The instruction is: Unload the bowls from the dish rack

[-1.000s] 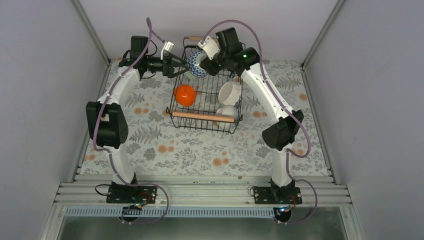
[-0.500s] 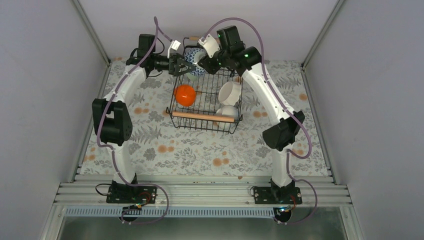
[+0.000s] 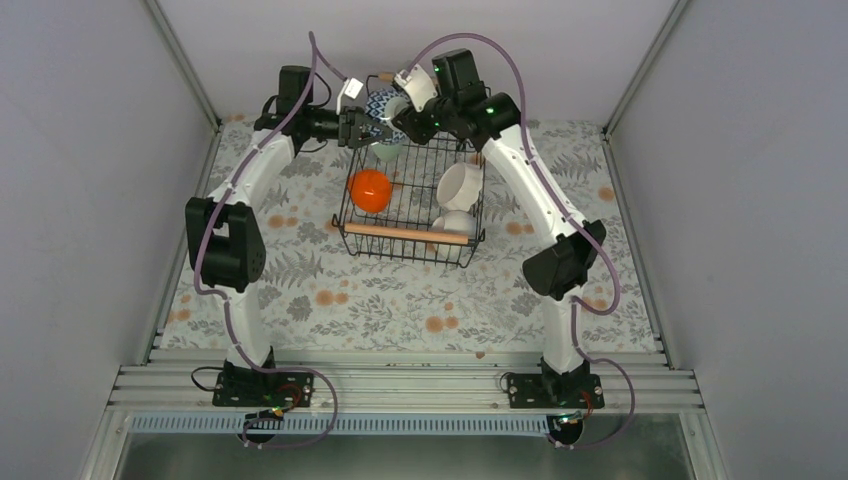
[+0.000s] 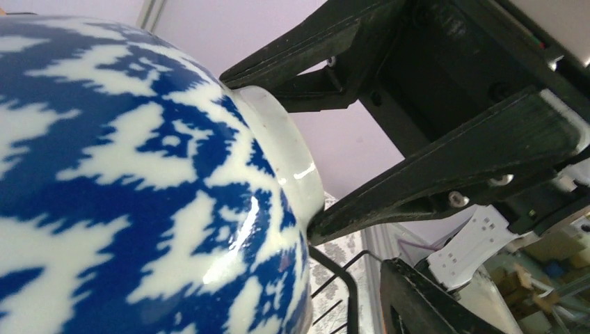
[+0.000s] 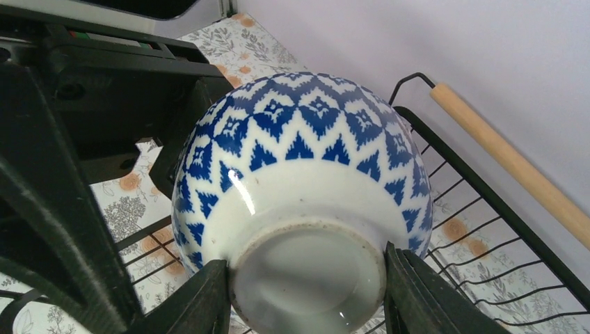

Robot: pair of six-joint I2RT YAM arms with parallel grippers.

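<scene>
no readable text, no labels, brands, numbers or signs

Blue-and-white patterned bowl (image 5: 304,167), orange bowl (image 3: 370,190)

Pale tablecloth (image 3: 400,300) printed with grey fern sprays and small orange blossoms, laid flat from side to side. Enclosed on 3 sides by plain lilac-grey panels: back wall (image 3: 400,30), left wall (image 3: 70,200), right wall (image 3: 760,200). Joined at the 2 far corners by bare aluminium posts (image 3: 180,60), 1 on each side. Bordered at the near edge by a ribbed aluminium rail (image 3: 400,385), with a grey metal trough (image 3: 400,458) just below it. From the right wrist, a corner of fern print (image 5: 250,42) meeting blank lilac wall (image 5: 417,42).
</scene>
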